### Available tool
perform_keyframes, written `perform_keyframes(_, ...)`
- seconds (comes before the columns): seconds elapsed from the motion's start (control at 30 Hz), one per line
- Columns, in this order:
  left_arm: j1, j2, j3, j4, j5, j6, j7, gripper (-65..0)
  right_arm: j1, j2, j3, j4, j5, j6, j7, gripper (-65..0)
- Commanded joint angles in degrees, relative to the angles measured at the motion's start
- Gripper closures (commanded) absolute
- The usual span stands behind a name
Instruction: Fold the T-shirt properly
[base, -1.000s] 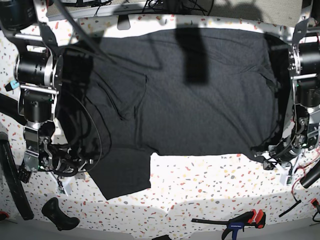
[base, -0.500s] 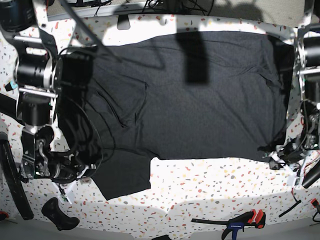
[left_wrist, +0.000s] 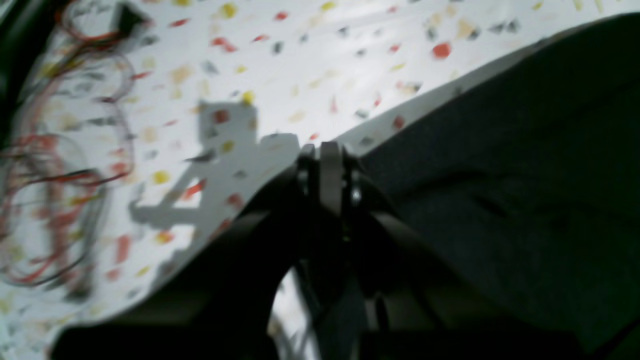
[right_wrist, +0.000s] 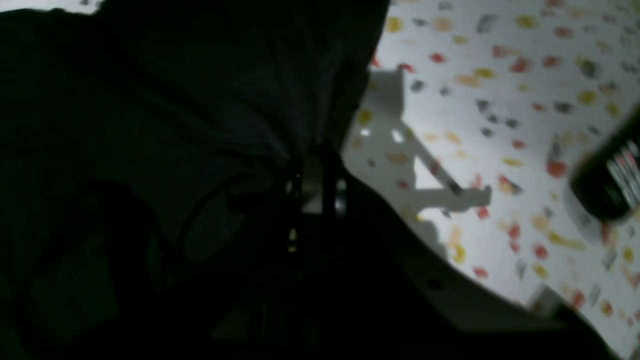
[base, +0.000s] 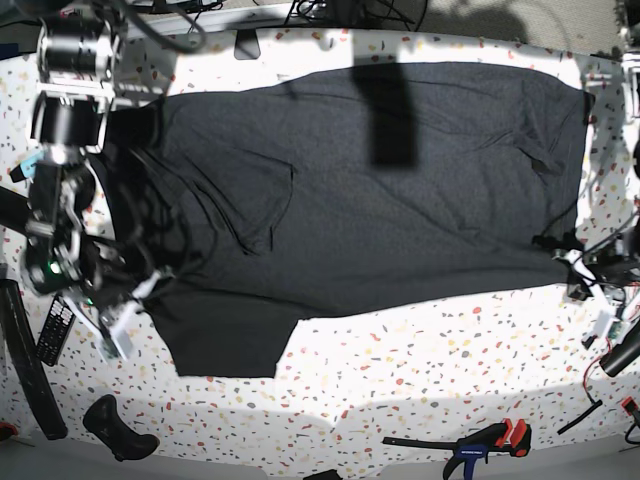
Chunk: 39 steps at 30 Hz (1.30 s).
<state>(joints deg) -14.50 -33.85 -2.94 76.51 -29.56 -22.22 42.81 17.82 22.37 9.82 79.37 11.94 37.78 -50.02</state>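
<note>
The left gripper has its jaws pressed together on the hem edge of the T-shirt at one lower corner; the right gripper is likewise clamped on dark cloth at the opposite side, near a sleeve; between them the T-shirt lies spread across the speckled table, plain charcoal side up, mostly flat with soft creases toward the right arm's side; one sleeve juts toward the near edge; a dark strip-shaped patch crosses the cloth near the far edge.
</note>
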Motion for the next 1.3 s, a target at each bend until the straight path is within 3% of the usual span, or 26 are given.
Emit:
perform_keyframes(0.0,-0.52,-1.57,-0.46,2.69,-0.76,0.15,-0.09,0.0,0.22,1.33,0.87,2.16,0.31,-0.11,0.85,0.0)
perform_keyframes(0.2,3.43,-3.39,-0.46,10.43,-0.50,0.15,3.58,0.0,-4.76,3.41,5.62,7.56,1.05,-0.24,0.81,0.0)
perform_keyframes(0.4,3.76,-4.83,-0.46,11.39,-0.52,0.17,6.99,0.0,-5.62,5.20,11.28,9.49,6.67,-0.11,-1.90,0.0)
perform_keyframes(0.77,4.22,-5.25,-0.46,11.41,-0.79,0.15,15.78,0.0,-5.92,6.38,12.00,9.51,8.28,-0.02,-7.74,0.0)
perform_keyframes(0.97,6.51,-5.20,-0.44,11.47,-2.12,0.09,16.79,0.0,-10.45,6.34,12.02,9.51,11.28,1.33,-7.17,0.0)
perform_keyframes(1.27,11.63,-5.25,-0.46,11.67,-2.01,-0.11,15.93,0.0,-12.59,6.32,12.02,9.51,10.97,1.31,-6.16,0.0)
